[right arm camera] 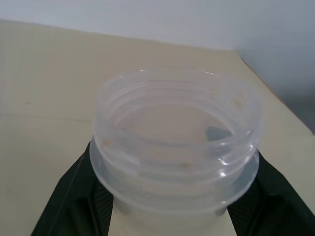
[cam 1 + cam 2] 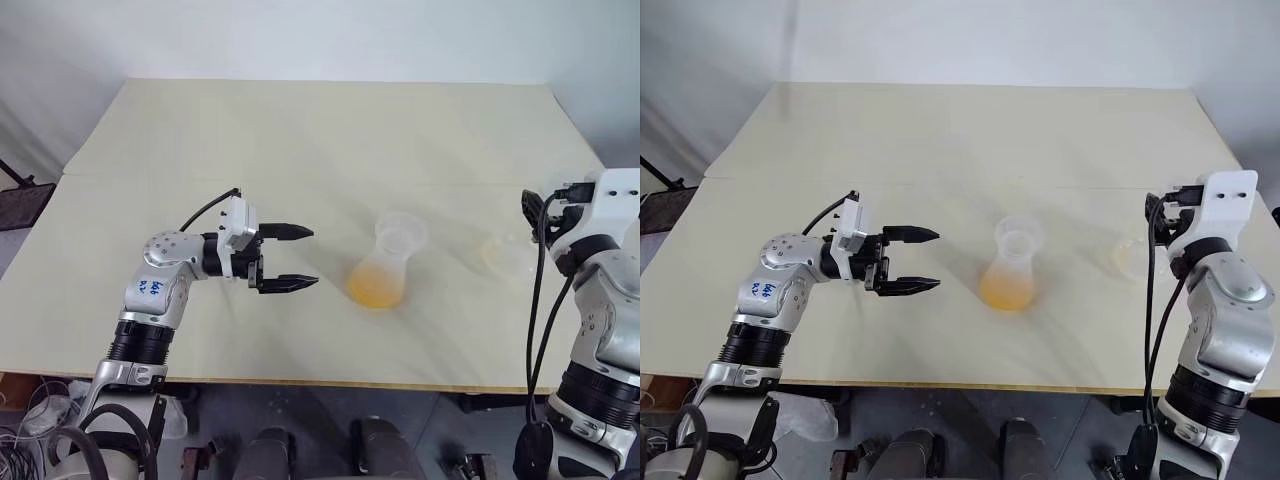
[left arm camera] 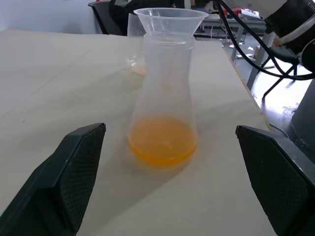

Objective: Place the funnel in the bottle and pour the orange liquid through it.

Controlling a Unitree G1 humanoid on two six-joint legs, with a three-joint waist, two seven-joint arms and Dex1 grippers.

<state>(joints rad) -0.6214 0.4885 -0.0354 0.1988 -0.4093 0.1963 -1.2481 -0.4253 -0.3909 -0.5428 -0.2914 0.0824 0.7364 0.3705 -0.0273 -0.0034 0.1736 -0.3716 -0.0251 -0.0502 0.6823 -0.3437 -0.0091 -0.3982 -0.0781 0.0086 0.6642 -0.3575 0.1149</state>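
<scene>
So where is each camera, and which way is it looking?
Head views: up on the robot's head, looking down over the table, both arms showing.
Left wrist view: behind the open left gripper, facing the bottle with the funnel and orange liquid.
Right wrist view: behind the right gripper, at the second flask.
Shared: both flasks appear in head and left wrist views.

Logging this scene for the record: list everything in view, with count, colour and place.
Clear conical plastic bottle: one, colourless, upright mid-table.
Small clear plastic funnel: one, colourless, seated in the bottle's mouth.
Orange liquid: one shallow pool, in the bottle's base.
Second clear plastic flask: one, colourless, near the table's right edge, its neck between the right gripper's fingers.
Table: one, cream.
Left gripper: one, black fingers, open, left of the bottle, apart from it.
Right gripper: one, black fingers, around the flask's neck.
</scene>
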